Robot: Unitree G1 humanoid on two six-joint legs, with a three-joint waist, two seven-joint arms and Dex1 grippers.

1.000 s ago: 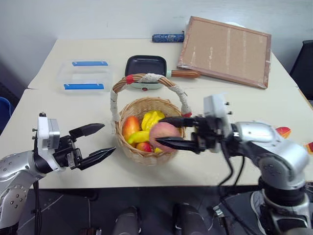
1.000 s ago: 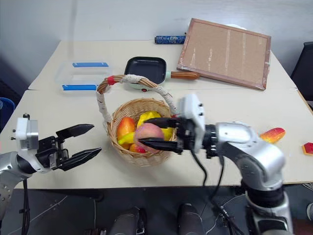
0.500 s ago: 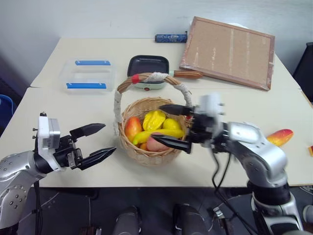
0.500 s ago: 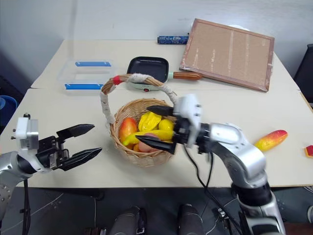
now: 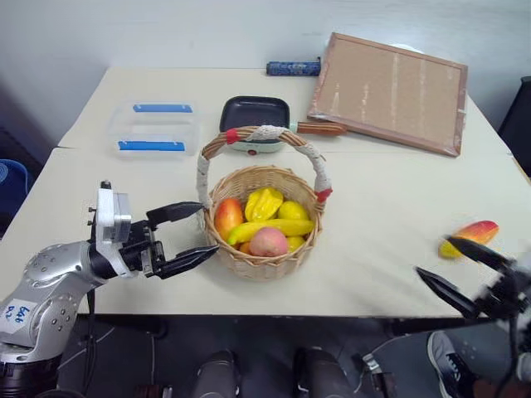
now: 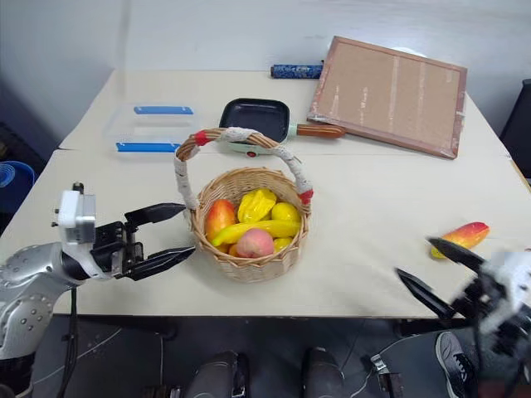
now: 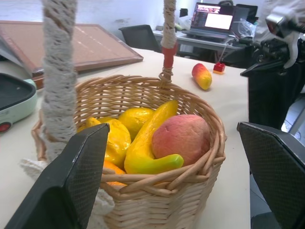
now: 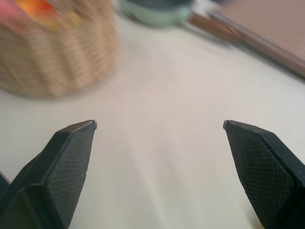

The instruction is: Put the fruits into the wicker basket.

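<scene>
The wicker basket (image 5: 264, 259) stands at the middle of the table, its cloth-wrapped handle (image 5: 264, 133) arching over it. The pink peach (image 5: 268, 241) lies inside at the front, among several yellow and orange toy fruits. The red-to-yellow mango (image 5: 470, 237) lies on the table far to the right. My left gripper (image 5: 209, 228) is open and level, its fingertips just beside the basket's left wall. My right gripper (image 5: 433, 255) is open and empty at the table's near right edge, close to the mango. The left wrist view shows the peach (image 7: 181, 138) against the basket's rim (image 7: 143, 82).
At the back stand a clear plastic box with blue clips (image 5: 153, 128), a black pan (image 5: 253, 112), a brown board (image 5: 390, 70) and a dark blue cylinder (image 5: 292, 67). A small red brick (image 7: 219, 67) sits beyond the mango.
My right gripper opened and left the peach in the basket, then swung far right and down to the table's near right edge. My left gripper edged toward the basket.
</scene>
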